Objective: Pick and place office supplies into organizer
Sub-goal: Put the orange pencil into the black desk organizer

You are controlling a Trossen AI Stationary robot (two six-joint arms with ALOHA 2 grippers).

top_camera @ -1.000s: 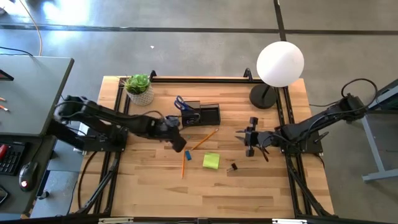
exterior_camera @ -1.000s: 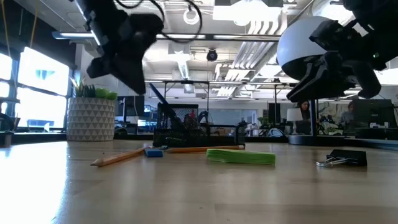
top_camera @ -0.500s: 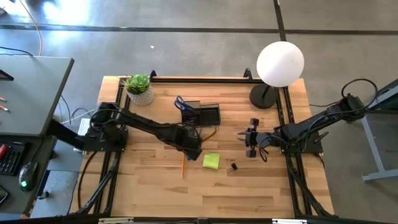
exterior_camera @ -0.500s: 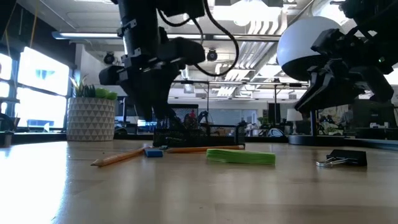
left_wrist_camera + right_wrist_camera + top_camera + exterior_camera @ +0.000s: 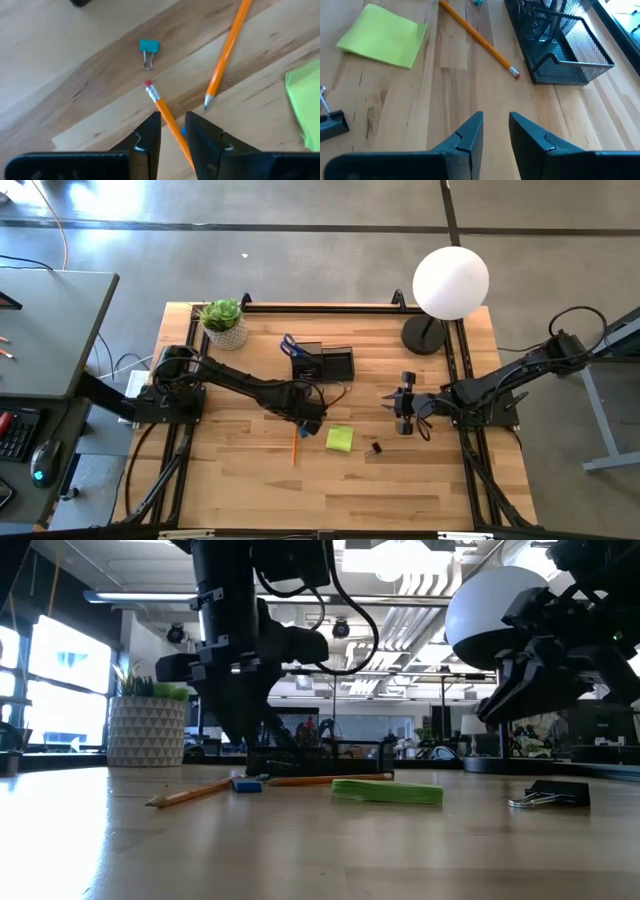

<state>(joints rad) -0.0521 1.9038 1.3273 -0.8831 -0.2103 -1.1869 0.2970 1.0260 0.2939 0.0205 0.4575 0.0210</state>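
While right gripper (image 5: 400, 406) hangs right of centre in high view, jaws narrowly parted, empty, left gripper (image 5: 312, 414) sits mid-frame beside pencil (image 5: 295, 443); sticky pad (image 5: 339, 439) and black binder clip (image 5: 375, 448) just right, organizer (image 5: 325, 364) above.
Left wrist: fingers (image 5: 150, 134) narrow, straddling pencil; blue clip (image 5: 148, 48) upper centre.

Pale wood worktop (image 5: 420, 100), planked, visible grain, faintly satin. Black wire-mesh metal organizer (image 5: 560, 45), matt. Painted wooden pencils (image 5: 227, 50), glossy orange, one with metal ferrule and red rubber tip (image 5: 148, 86). Yellow-green paper sticky pad (image 5: 382, 35), matt. Teal binder clip (image 5: 148, 47) with shiny wire handles. Left hand (image 5: 172, 132) in matt black plastic; right hand (image 5: 495, 132) alike.
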